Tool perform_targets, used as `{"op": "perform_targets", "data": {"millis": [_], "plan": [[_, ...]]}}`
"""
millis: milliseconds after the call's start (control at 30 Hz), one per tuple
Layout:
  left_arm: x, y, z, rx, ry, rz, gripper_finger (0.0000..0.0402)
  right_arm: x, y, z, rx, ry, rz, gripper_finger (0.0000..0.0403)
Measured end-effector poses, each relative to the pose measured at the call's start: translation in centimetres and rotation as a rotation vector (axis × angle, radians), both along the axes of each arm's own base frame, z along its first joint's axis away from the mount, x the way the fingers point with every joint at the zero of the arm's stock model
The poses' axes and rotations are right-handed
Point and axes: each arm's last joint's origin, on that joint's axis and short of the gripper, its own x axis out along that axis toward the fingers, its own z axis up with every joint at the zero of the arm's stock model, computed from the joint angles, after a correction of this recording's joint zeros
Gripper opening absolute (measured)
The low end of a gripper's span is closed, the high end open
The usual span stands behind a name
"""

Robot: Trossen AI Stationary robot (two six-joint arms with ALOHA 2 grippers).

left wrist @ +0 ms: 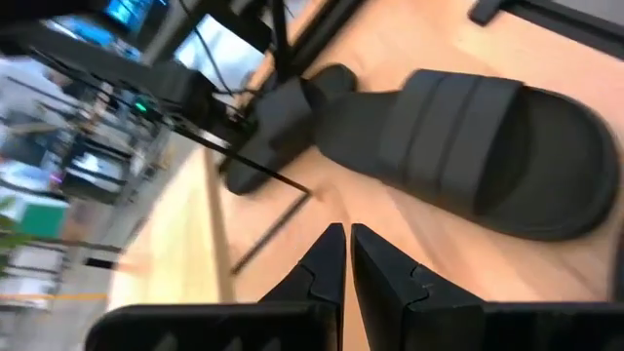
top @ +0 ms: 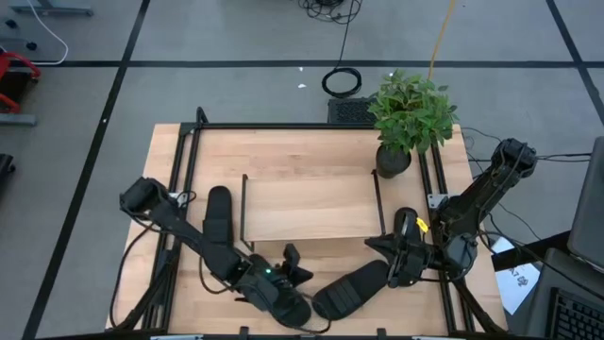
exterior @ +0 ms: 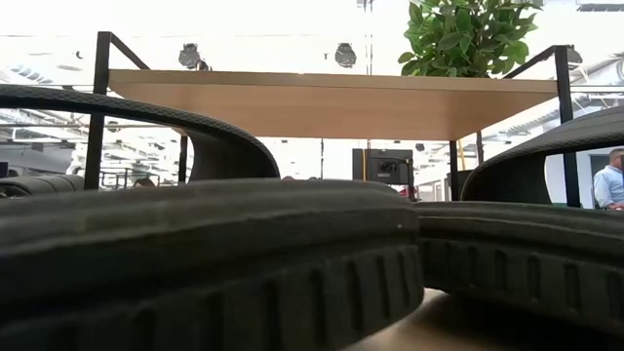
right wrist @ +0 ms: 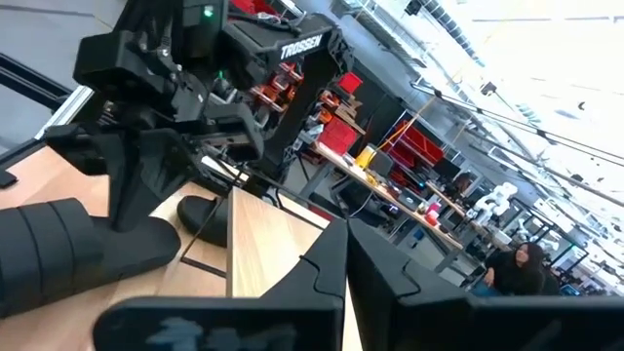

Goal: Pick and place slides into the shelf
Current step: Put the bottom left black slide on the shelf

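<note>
Slide (left wrist: 487,156) lies just beyond closed left pincer (left wrist: 346,239).

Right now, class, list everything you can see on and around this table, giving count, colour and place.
slides: two plainly seen, black, one in front of the shelf, one left of it
shelf: one, light wood top, table middle
plant: one, green, dark pot, back right corner
table: one, light wood
people: two, one in pale blue shirt, one in black, room behind
left gripper: shut, table front
right gripper: shut, near shelf's right front corner
</note>
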Motion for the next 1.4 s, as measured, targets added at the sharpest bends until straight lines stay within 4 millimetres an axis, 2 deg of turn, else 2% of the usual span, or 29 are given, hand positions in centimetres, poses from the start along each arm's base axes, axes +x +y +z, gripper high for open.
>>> {"op": "perform_targets", "data": {"millis": [133, 367, 533, 667, 767, 1000, 1200, 1400], "plan": [[0.4, -0.1, 0.4, -0.090, 0.042, 0.005, 0.0063, 0.0, 0.0, 0.0, 0.001, 0.000, 0.000, 0.0000], [0.9, -0.5, 1.1, -0.216, 0.021, -0.082, 0.0169, 0.0, 0.0, 0.0, 0.000, 0.000, 0.000, 0.0000], [2.0, -1.1, -0.1, -0.289, -0.032, -0.098, 0.0236, 0.0, 0.0, 0.1, -0.015, -0.003, -0.001, 0.0000], [3.3, -1.4, -2.4, -0.291, -0.038, -0.092, 0.0272, 0.0, 0.0, 0.1, -0.018, -0.001, -0.002, 0.0000], [4.1, -1.5, -4.0, -0.243, -0.073, -0.055, 0.0283, 0.0, 0.0, 0.1, -0.017, 0.001, -0.002, 0.0000], [5.6, -2.0, -6.0, -0.229, -0.038, -0.024, 0.0285, 0.0, 0.0, -0.1, 0.015, 0.004, 0.001, 0.0000], [6.1, -3.2, -6.1, -0.323, -0.023, -0.040, 0.0285, 0.0, 0.0, -0.2, 0.035, 0.003, 0.002, 0.0000], [5.9, -3.4, -7.4, -0.277, -0.002, -0.025, 0.0285, 0.0, 0.0, -0.1, 0.038, -0.001, 0.004, 0.0000]]}}
